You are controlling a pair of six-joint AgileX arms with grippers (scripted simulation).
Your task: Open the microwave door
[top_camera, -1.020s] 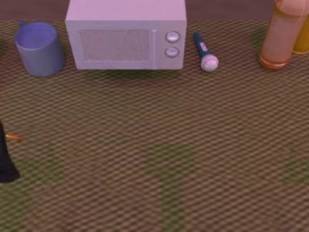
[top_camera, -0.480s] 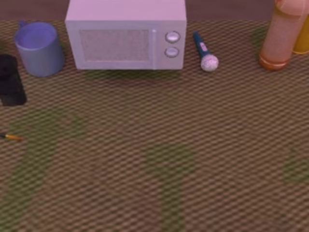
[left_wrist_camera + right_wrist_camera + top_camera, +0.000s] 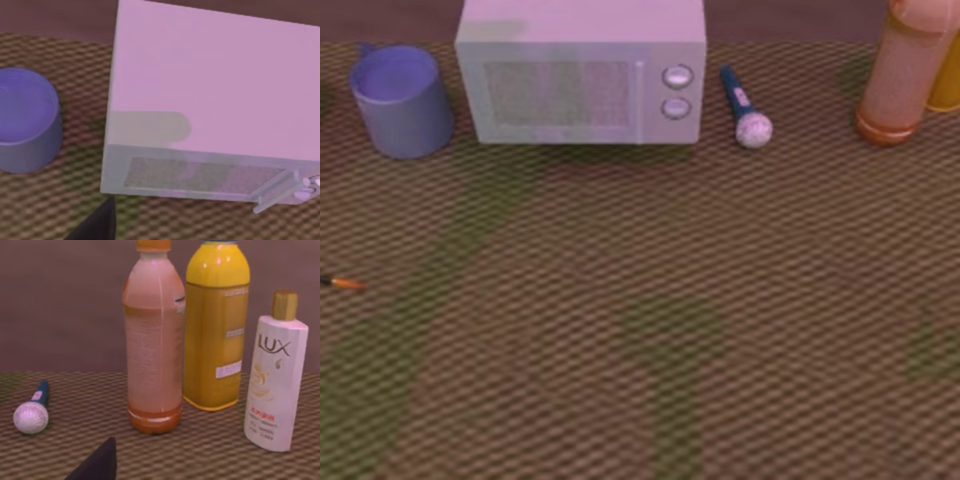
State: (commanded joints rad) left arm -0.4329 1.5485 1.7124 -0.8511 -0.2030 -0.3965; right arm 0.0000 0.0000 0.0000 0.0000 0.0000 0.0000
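The microwave stands at the table's far edge, left of the middle. The microwave door, with its grey mesh window, lies flush against the front, shut. Neither arm shows in the top view. The left wrist view looks down on the microwave from above and in front of it, with the door and its bar handle below. One dark fingertip of my left gripper hangs above the mat near the door's cup-side corner, touching nothing. One fingertip of my right gripper hovers over the mat facing the bottles.
A blue cup stands left of the microwave. A small microphone lies to its right. An orange bottle and a yellow bottle stand at the far right, with a white bottle beside them. A small orange-tipped stick lies at the left edge.
My left arm's dark shape climbed the top view's left edge toward the cup and has left that view. A shadow now falls on the microwave's top left corner.
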